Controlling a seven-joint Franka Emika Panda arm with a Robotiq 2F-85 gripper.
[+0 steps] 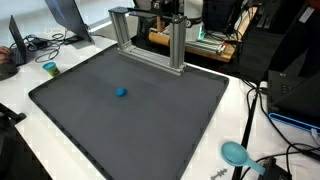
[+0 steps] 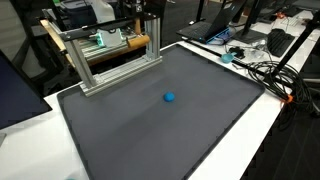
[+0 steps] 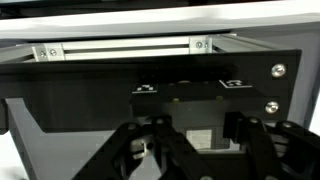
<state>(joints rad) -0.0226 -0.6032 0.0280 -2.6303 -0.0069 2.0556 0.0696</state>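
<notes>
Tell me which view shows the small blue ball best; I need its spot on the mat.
An exterior view: there the blue ball lies unblocked on the dark mat, apart from the metal frame. Both exterior views show it whole. The wrist view misses it, showing only the frame and the gripper.

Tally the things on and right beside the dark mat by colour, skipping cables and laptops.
Blue: 1, the small ball on the mat.
Teal: 2, a cup and a round-headed tool, both off the mat.
Silver: 1, the metal frame at the mat's edge.
Total: 4.
</notes>
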